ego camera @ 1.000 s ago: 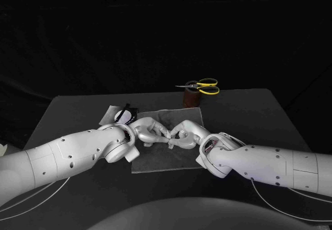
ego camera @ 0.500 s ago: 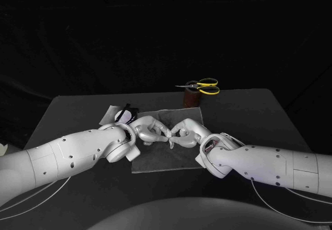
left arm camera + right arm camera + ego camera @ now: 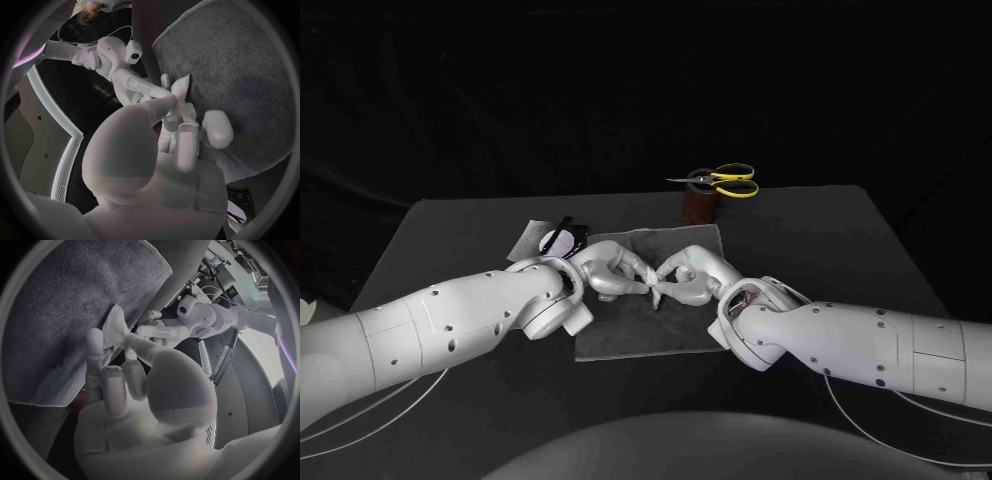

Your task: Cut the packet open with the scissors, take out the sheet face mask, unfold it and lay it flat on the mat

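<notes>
Above the middle of the grey terry-cloth mat [image 3: 640,336], the left robot hand [image 3: 610,272] and the right robot hand [image 3: 692,276] are met fingertip to fingertip. A second ago the fingers were slightly more open; they have since been closed a little, while arms and mat have been left in place. A thin white folded sheet face mask [image 3: 182,86] is pinched between them, gripped by thumb and finger of the left robot hand and, as far as can be judged, held likewise by the right. The regrasp is taken as a search for a loose edge, so that unfolding is the step in hand; cutting and removal are judged done.

The mask is seen as limp and slightly translucent, tapering to a soft point. The mat is nubbly and rectangular, rumpled along its twelve o'clock edge. The yellow-handled scissors [image 3: 721,178] are rested on a brown cylindrical holder [image 3: 700,206] at one o'clock of the hands, well apart from them. A pale flat packet with dark markings [image 3: 531,238] is left on the black bench [image 3: 848,240] at ten o'clock, just beside the mat's corner.
</notes>
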You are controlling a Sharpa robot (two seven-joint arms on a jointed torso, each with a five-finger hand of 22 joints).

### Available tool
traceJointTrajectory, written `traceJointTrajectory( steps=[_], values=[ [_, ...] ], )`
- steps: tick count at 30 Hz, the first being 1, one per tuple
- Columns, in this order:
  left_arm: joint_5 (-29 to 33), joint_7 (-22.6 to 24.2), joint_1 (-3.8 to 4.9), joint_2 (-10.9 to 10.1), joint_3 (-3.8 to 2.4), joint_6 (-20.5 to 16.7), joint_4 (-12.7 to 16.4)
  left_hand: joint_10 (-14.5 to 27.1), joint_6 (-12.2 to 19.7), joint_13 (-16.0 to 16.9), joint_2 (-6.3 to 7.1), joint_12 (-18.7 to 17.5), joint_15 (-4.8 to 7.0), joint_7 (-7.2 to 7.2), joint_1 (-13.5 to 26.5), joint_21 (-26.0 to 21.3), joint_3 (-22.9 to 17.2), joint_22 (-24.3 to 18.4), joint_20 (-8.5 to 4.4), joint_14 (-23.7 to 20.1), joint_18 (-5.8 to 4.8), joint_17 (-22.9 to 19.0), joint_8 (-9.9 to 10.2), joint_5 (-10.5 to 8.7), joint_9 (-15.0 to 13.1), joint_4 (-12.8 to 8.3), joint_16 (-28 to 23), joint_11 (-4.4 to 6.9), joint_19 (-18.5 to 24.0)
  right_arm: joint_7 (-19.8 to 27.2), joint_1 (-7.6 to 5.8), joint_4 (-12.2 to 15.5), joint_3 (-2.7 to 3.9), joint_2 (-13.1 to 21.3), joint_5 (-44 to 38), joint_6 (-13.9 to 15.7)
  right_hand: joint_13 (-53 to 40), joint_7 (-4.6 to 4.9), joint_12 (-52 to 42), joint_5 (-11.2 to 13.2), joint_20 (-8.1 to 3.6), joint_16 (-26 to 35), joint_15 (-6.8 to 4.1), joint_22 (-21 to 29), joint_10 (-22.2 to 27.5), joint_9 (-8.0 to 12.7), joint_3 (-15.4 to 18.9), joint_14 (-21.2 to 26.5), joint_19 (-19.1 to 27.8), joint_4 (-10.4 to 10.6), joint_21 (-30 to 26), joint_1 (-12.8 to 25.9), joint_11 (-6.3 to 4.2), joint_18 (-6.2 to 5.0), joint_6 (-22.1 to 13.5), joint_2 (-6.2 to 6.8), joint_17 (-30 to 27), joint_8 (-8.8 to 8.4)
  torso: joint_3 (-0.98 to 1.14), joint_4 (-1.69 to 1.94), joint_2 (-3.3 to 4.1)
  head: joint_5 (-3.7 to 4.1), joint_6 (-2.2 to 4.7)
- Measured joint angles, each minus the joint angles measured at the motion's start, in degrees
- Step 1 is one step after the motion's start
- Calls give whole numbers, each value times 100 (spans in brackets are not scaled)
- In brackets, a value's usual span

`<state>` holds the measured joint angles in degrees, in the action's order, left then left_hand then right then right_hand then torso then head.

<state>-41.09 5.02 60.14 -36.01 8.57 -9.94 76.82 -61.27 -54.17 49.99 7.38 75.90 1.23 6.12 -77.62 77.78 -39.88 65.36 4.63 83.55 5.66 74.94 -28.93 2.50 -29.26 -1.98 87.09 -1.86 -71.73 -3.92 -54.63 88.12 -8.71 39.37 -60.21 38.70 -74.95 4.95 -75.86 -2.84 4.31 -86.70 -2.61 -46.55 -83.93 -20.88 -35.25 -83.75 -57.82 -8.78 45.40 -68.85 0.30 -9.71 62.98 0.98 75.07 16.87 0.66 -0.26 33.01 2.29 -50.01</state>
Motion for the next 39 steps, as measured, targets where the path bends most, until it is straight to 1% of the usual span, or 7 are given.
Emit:
traceJointTrajectory(
  steps=[17, 29, 32, 35, 36, 38, 39],
  values=[
    [-14, -79, -2, -59, 3, -186, -4, -102, 21, 89, 93, 43, 20, -21, 180, 51, -416, 74, -44, 20, -1, 0, -103, 17, -124, -116, 4, 23, -46, 83, -3, 25, 6, 113, 92, 4, 2, -33, -35, 22, -21, -15, -21, -10, -20, 1, -49, -21, -21, 15, -2, 0, -20, 5, -9, 1, -17, 0, 0, 1, 0, -19, 0],
    [3, -137, -3, -71, 3, -197, -7, -100, 22, 99, 116, 42, 20, -23, 203, 50, -470, 85, -44, 19, -1, 0, -116, 16, -127, -137, 4, 22, -45, 157, -4, 26, 14, 152, 303, 46, 4, -37, -35, 34, -21, -14, -27, -17, -20, 1, -57, -28, -20, 7, -2, 25, -20, 10, -1, -22, -15, 0, 2, 2, 1, -22, 0],
    [13, -146, -3, -73, 4, -193, -7, -100, 23, 98, 116, 42, 20, -23, 203, 50, -480, 85, -44, 19, -1, 0, -126, 16, -126, -134, 4, 22, -45, 176, -4, 26, 16, 157, 376, 49, 3, -38, -34, 45, -21, -14, -27, -17, -20, 1, -80, -28, -20, 14, -3, 31, -20, 42, 0, -28, -11, 0, 1, 2, 1, -24, 0],
    [42, -149, -3, -74, 4, -189, 0, 41, 38, -171, 142, -38, 19, -26, 306, 50, -480, 63, -44, 19, 0, 0, -129, 17, -126, -134, 3, 30, -45, 200, -4, 26, 17, 156, 443, 50, 1, -39, -34, 38, -21, -11, -27, -16, -20, 1, -81, -27, -20, 14, -3, 32, -20, 43, 1, -28, -11, 0, 0, 2, 2, -23, 0],
    [57, -149, -3, -74, 5, -188, 5, 145, 97, -300, 182, -99, 19, 9, 363, 50, -478, 38, -44, 19, -1, 0, -125, 17, -126, -132, 3, 12, -45, 206, -4, 26, 17, 154, 464, 50, 1, -40, -34, 27, -21, -11, -27, -16, -20, 1, -80, -27, -20, 14, -3, 32, -20, 44, 1, -27, -11, 0, 0, 2, 1, -20, 0],
    [90, -149, -3, -71, 5, -183, 19, 352, 230, -534, 264, -201, 19, 20, 468, 22, -321, -40, -3, 18, -1, 0, -6, 18, -100, -95, 3, -10, -1, 220, -4, 28, 18, 148, 509, 50, 0, -40, -33, 26, -21, -10, -27, -16, -20, 1, -80, -27, -20, 15, -3, 40, -20, 44, 2, -19, -11, 0, 0, 3, 1, -18, 0],
    [108, -146, -3, -67, 5, -181, 25, 421, 269, -611, 272, -233, 19, 23, 532, -6, -248, -77, -3, 18, -1, 0, 41, 17, -69, -98, 3, -17, 29, 228, -4, 30, 18, 145, 528, 50, 0, -40, -33, 26, -21, -10, -27, -16, -20, 1, -80, -27, -20, 14, -3, 47, -20, 45, 2, -12, -11, 0, 1, 3, 1, -18, 0]
  ],
)
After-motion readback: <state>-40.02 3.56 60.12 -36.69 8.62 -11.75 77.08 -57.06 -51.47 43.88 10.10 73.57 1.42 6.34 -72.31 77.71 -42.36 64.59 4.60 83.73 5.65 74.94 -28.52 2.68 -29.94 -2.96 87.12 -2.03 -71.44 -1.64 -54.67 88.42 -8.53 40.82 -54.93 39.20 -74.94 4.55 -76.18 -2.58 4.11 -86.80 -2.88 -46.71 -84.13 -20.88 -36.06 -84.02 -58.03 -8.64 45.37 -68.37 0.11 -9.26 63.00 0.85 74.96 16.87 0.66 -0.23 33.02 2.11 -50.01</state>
